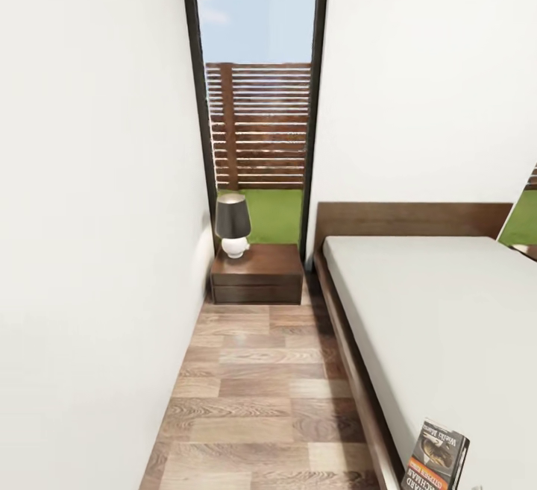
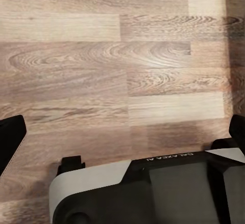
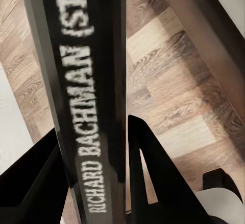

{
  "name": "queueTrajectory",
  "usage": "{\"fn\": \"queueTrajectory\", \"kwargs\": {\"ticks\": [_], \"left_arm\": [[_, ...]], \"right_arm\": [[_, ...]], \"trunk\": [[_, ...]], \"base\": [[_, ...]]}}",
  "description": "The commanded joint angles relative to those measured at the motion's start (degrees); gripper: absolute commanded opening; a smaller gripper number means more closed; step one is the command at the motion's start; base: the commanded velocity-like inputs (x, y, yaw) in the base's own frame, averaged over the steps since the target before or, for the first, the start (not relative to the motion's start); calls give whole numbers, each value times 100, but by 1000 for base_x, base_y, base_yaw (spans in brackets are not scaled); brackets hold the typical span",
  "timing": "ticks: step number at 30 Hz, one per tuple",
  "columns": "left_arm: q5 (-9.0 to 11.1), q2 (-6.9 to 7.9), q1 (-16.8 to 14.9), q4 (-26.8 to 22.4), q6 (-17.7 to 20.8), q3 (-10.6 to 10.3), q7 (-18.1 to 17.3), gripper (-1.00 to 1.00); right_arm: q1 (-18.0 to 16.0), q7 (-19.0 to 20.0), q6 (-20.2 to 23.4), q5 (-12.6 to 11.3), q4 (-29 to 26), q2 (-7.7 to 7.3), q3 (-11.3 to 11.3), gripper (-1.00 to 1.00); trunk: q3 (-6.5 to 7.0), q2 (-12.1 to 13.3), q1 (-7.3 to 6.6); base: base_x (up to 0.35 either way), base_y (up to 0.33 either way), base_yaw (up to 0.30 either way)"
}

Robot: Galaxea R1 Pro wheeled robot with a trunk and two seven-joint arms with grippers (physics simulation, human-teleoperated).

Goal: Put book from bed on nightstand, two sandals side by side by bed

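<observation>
Right wrist view puts the book (image 3: 84,96) edge-on between the two dark fingers (image 3: 153,178) of the right tool (image 3: 92,183), which is closed on it near one end of the spine, where white lettering reads "RICHARD BACHMAN". In the head view the same book (image 1: 436,456) stands upright at the lower right, held just beside the edge of the bed (image 1: 447,311), over its dark frame. It looks like a thick paperback, stiff enough along the spine but likely to flex or swing if pinched only at a corner, so a hold across the spine suits it, and its glossy cover may slip under a loose pinch. Ahead, the nightstand (image 1: 257,274) sits against the wall beside the headboard, well apart from the book, with a dark-shaded lamp (image 1: 233,225) on the left part of its top and bare space to the right. Wood-plank floor (image 1: 253,385) runs between the white wall and the bed; a tall window (image 1: 257,102) shows a slatted fence and grass. Left wrist view looks down on the floor (image 2: 122,70); the left tool is open wide.
</observation>
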Motion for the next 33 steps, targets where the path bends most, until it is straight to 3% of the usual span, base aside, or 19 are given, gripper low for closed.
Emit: {"fn": "queueTrajectory", "kwargs": {"ticks": [1,33], "left_arm": [[60,2,-5,7,-17,-47,-22,100],[60,2,-5,7,-17,-47,-22,100]], "right_arm": [[-11,32,32,-71,15,1,22,-100],[-11,32,32,-71,16,-1,22,-100]], "trunk": [[-9,-8,5],[-9,-8,5]], "base": [[328,0,0],[328,0,0]]}}
